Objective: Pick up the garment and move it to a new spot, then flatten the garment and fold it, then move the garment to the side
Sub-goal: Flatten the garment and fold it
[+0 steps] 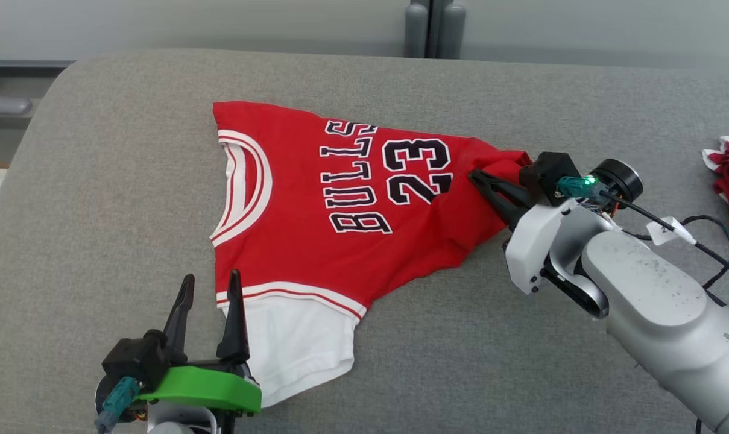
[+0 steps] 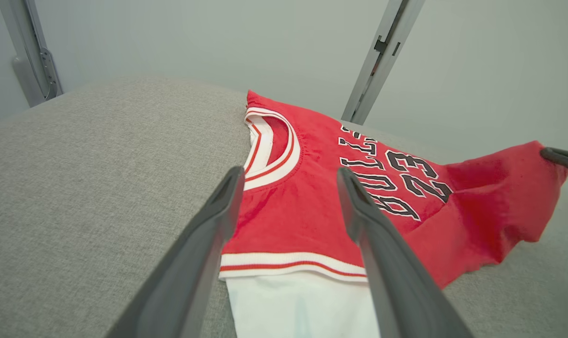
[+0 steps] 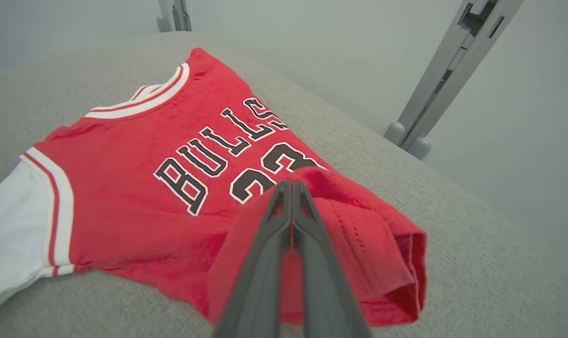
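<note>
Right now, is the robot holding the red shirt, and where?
Yes. The right tool is pinching the red shirt at its bunched bottom end, opposite the collar. The left tool is open, holding nothing.

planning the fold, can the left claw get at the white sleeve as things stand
Probably yes: the open left claw sits right at the white sleeve, with nothing lying between them.

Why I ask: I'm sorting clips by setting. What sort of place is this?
Likely a robot test lab: a grey padded table, bare pale wall with metal posts, a red jersey laid out.
</note>
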Robot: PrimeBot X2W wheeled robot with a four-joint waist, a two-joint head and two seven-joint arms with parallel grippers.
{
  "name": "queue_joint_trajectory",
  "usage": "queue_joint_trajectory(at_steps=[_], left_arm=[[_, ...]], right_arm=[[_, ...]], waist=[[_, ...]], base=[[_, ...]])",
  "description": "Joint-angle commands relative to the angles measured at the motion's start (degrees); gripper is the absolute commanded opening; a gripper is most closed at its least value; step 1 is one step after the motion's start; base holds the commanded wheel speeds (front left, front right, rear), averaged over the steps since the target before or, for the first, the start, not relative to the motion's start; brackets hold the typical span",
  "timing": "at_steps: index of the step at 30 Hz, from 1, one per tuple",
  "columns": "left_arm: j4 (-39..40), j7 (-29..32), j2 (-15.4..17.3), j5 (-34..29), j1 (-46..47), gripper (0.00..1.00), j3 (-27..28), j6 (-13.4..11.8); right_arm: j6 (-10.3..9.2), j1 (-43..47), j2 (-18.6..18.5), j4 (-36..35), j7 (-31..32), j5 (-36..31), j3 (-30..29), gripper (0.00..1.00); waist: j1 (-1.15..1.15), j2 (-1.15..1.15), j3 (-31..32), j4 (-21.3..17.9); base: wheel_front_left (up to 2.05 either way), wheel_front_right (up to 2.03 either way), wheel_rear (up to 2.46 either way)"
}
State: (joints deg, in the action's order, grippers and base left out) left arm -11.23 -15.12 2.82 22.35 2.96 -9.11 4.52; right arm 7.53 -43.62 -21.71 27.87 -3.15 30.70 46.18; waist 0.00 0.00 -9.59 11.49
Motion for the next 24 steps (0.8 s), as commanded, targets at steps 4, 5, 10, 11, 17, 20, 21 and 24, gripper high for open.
queue_joint_trajectory(at_steps=[4,5,10,11,17,20,21,24], left_arm=[[0.23,-0.02,0.14,1.32,1.82,1.0,-0.71,-0.37],[0.24,-0.02,0.14,1.42,2.06,1.0,-0.84,-0.43],[0.2,-0.02,0.14,2.18,2.85,1.0,-1.2,-0.71],[0.27,-0.02,0.14,2.22,2.99,1.0,-1.31,-0.92],[0.19,-0.02,0.14,2.08,2.37,1.0,-1.12,-1.19],[0.1,-0.02,0.15,1.65,1.77,1.0,-0.84,-1.15],[0.03,-0.02,0.15,1.48,1.48,1.0,-0.77,-1.11],[0.04,-0.02,0.15,0.98,0.91,1.0,-0.54,-0.96]], right_arm=[[-0.09,-3.67,2.38,6.78,0.51,0.11,2.79,0.0],[-0.09,-4.5,3.32,8.63,0.04,0.26,3.3,0.0],[-0.09,-7.0,7.44,15.82,-3.27,0.99,5.68,0.48],[-0.09,-7.51,8.21,17.35,-4.41,1.23,6.4,1.0],[-0.09,-8.32,9.51,20.1,-10.12,2.56,7.62,1.0],[-0.09,-7.1,9.37,18.95,-11.56,3.04,6.31,1.0],[-0.09,-6.27,9.16,18.18,-11.75,3.28,5.39,1.0],[-0.09,-4.4,8.06,15.84,-12.03,3.47,2.58,1.0]], waist=[[0.0,0.0,-3.9,4.13],[0.0,0.0,-4.38,4.56],[0.0,0.0,-5.53,5.32],[0.0,0.0,-5.66,5.31],[0.0,0.0,-5.08,3.41],[0.0,0.0,-4.18,2.09],[0.0,0.0,-3.76,1.56],[0.0,0.0,-2.91,0.31]], base=[[0.0,0.0,0.0],[0.0,0.0,0.0],[0.0,0.0,0.0],[0.0,0.0,0.0],[0.0,0.0,0.0],[0.0,0.0,0.0],[0.0,0.0,0.0],[0.0,0.0,0.0]])
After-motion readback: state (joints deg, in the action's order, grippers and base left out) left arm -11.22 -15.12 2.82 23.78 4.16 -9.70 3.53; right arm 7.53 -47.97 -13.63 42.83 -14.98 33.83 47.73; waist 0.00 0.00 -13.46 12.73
